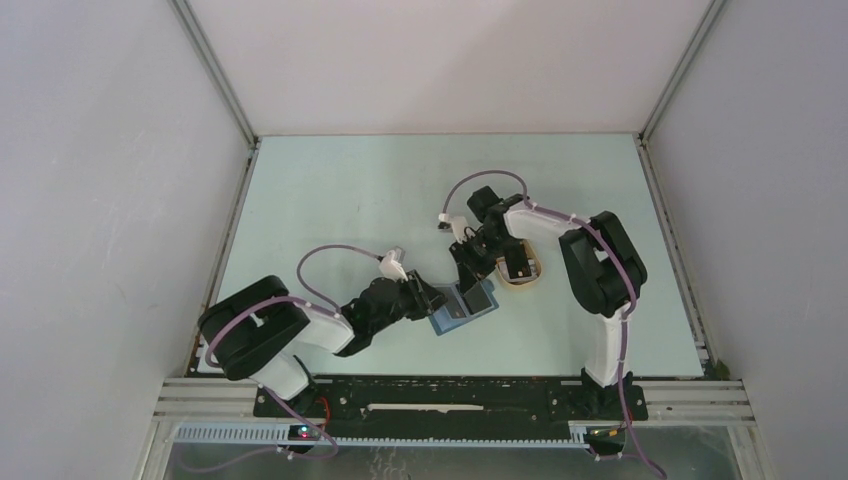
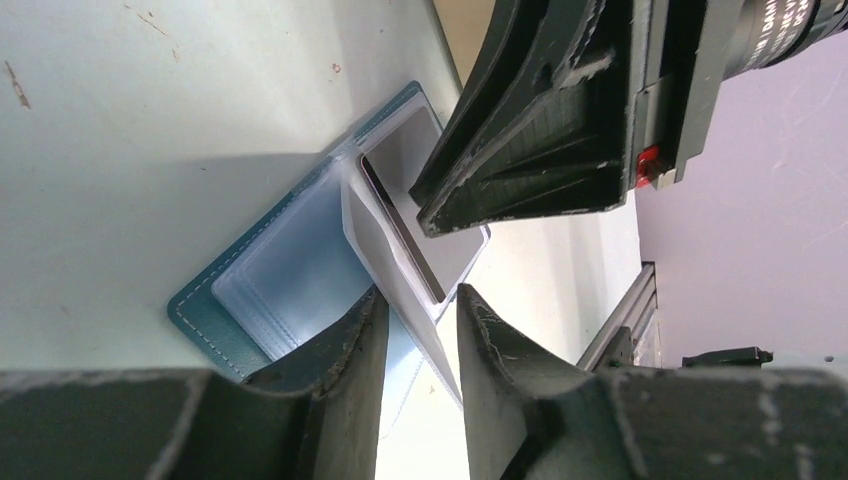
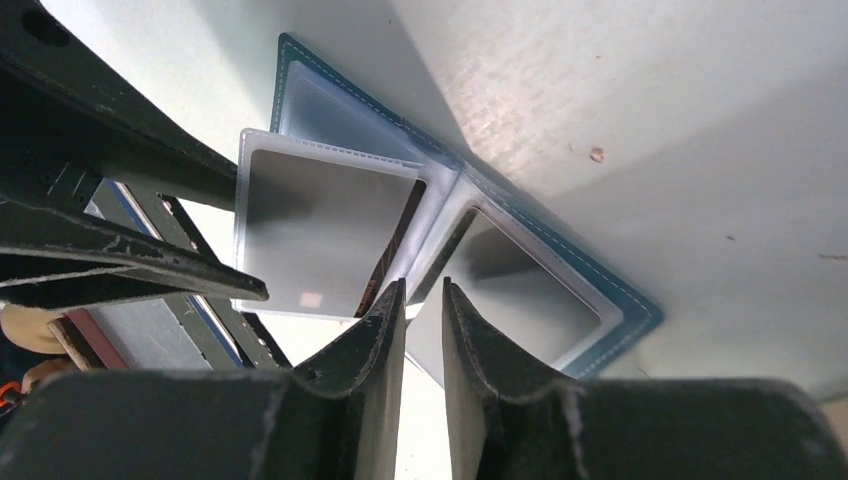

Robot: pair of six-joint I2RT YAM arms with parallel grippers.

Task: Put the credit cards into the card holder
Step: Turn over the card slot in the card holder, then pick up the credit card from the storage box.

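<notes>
Pale green table (image 1: 350, 200), white walls, and the card holder (image 3: 540, 290) lying open near the front edge. One clear sleeve (image 2: 378, 245) stands lifted between the jaws of the left gripper (image 2: 421, 292); pinched or merely bracketed, I can't tell. A grey card (image 3: 320, 225) sits inside it, and the right gripper (image 3: 423, 284) is slightly parted with nothing between. The card looks light, stiff and slick (take it by the edges, I'd say); the sleeve looks floppy.

Lab enclosure, plain white walls (image 1: 100, 200), aluminium frame rails (image 1: 215, 70), pale tabletop (image 1: 400, 180)
</notes>
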